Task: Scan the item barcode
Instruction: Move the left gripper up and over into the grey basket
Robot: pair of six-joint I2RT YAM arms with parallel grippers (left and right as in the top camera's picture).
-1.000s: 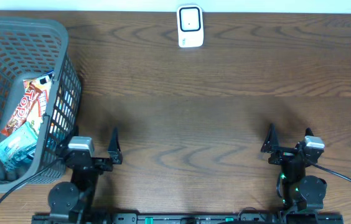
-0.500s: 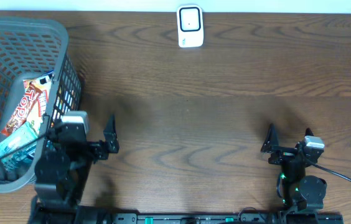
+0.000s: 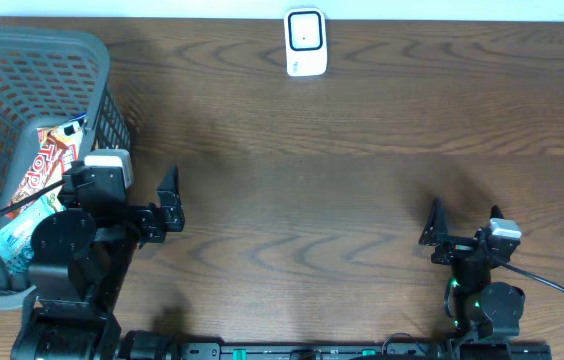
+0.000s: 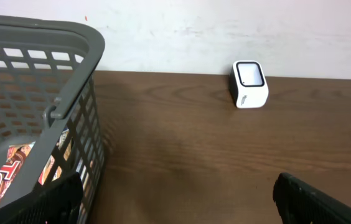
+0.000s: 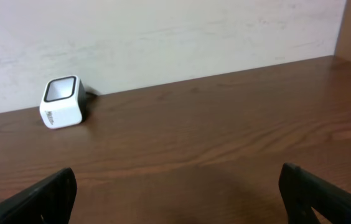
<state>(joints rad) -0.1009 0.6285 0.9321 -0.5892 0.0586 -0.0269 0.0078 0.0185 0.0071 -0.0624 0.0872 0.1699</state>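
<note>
Left gripper [image 4: 177, 186] stands with its jaws spread wide and nothing between them. In its wrist view the basket, bare wooden table [image 3: 362, 200] and the scanner beyond show in the gap. One finger hangs over open table. The other sits at the right wall of the grey mesh basket [image 3: 92, 45], and the overhead view does not settle whether it touches the plastic.

That basket stands at the table's left edge and holds the goods to be scanned. An orange and red snack packet [image 3: 47, 165] with large white letters leans lengthwise against the right wall, just inside the rim. Below it, nearer the robot, lies a teal packet [image 3: 22, 238], overlapping the orange one at its lower end. The left arm's body covers the basket's near right corner, so there may be more under it. I cannot tell. No barcode can be made out on either packet.

Right gripper [image 5: 177, 180] is held above the right side of the table, well apart from the basket, its jaws equally wide and empty.

At the far edge, against the pale wall and roughly midway across the table, stands the scanner [image 3: 305, 42]. It is a small white block with a dark window on its upper face, well apart from both grippers and from the basket.
</note>
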